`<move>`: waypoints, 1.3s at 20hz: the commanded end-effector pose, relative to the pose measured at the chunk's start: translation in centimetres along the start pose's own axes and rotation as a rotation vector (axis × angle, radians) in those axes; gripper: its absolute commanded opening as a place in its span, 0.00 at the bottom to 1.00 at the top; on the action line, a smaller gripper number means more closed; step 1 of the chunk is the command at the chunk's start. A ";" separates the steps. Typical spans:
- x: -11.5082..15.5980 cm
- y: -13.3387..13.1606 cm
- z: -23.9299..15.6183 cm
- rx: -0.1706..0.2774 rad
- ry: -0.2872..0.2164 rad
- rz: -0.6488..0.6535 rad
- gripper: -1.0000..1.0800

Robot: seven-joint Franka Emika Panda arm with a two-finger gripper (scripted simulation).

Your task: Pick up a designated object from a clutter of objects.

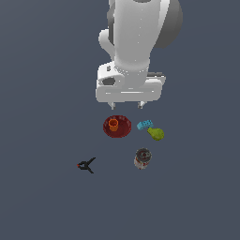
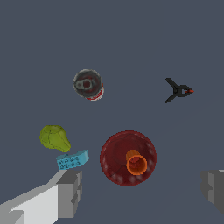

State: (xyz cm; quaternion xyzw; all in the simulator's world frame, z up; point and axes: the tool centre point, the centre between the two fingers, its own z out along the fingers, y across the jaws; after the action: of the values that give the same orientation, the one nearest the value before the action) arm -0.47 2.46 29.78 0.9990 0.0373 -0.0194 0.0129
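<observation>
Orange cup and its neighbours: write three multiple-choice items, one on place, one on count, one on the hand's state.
1. Where is the orange cup?
A. inside the dark red bowl
B. beside the can
C. on the blue brick

2. How many loose items lie under the arm?
A. four
B. six
C. eight

3. How is the hand?
A. shut on the cup
B. shut on the clamp
C. open, holding nothing

Answers:
1 A, the cup stands within the bowl's rim.
2 B, cup, bowl, brick, pear, can, clamp.
3 C, in the wrist view the fingers stand wide apart above the bowl.
</observation>
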 end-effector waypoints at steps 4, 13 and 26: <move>0.0 0.1 -0.1 0.000 -0.001 -0.005 0.96; 0.3 0.3 -0.6 0.000 -0.004 -0.031 0.96; -0.3 1.1 3.4 0.007 0.003 -0.047 0.96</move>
State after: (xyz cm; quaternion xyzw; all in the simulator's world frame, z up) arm -0.64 1.41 27.23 0.9980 0.0590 -0.0188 0.0094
